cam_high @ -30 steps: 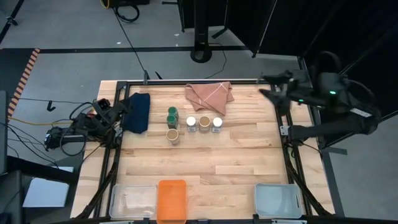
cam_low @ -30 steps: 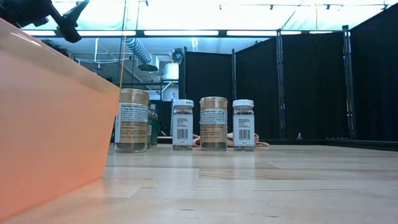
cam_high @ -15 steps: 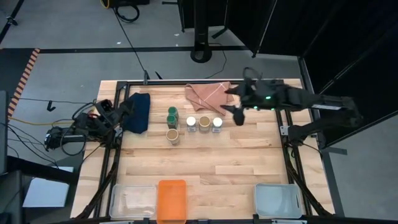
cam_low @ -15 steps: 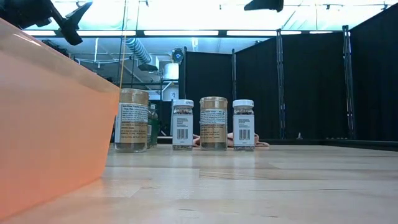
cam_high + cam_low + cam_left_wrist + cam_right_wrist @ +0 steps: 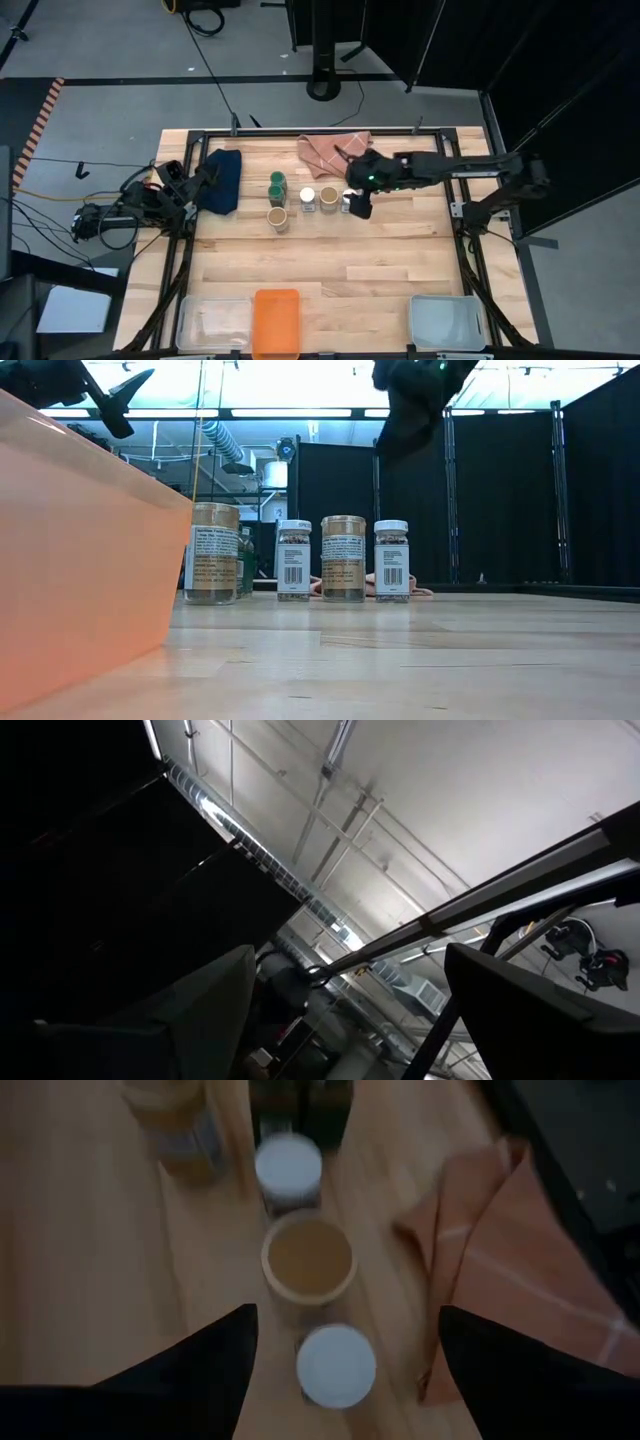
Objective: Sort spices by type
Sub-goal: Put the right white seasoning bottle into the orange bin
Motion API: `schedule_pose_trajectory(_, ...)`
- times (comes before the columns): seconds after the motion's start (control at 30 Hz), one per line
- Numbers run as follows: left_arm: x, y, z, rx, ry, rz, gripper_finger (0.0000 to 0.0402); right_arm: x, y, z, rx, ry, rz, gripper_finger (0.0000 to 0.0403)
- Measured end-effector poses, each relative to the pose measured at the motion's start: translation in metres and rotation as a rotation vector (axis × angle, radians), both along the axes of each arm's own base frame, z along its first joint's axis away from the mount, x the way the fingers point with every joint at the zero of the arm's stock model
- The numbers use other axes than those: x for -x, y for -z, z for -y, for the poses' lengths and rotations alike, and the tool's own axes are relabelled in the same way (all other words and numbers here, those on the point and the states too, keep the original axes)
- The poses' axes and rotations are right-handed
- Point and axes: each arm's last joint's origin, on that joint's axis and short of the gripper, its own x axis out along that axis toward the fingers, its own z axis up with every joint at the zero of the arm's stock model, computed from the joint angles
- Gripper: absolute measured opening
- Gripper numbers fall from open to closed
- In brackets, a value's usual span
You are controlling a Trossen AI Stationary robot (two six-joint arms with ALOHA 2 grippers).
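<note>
The right gripper hangs spread wide and empty above the white-lidded jar at the right end of the row of spice jars mid-table, just in front of the pink cloth; the left gripper waits at the table's left edge, fingers apart

We see a pink folded cloth and a dark blue cloth at the table's far side; an orange bin sits between a clear bin and a light blue bin at the near edge.
</note>
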Motion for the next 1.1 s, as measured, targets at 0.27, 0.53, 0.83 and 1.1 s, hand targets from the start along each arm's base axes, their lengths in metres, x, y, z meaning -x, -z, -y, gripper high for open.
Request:
schedule_pose_trajectory(0.27, -0.002, 0.003, 0.000, 0.003, 0.001, -0.035, 0.0332, -0.017, 0.038, 0.002, -0.012, -0.007, -0.160, 0.0330)
schedule_pose_trajectory(0.53, -0.002, 0.003, 0.000, 0.003, 0.002, -0.036, 0.0332, -0.028, 0.065, 0.005, -0.012, -0.022, -0.254, 0.0334)
schedule_pose_trajectory(0.83, -0.002, 0.003, 0.000, 0.004, 0.002, -0.038, 0.0332, -0.033, 0.082, 0.012, -0.029, 0.006, -0.313, 0.0320)
schedule_pose_trajectory(1.1, -0.002, 0.003, 0.000, 0.004, 0.001, -0.039, 0.0332, -0.031, 0.082, 0.017, -0.035, 0.024, -0.320, 0.0234)
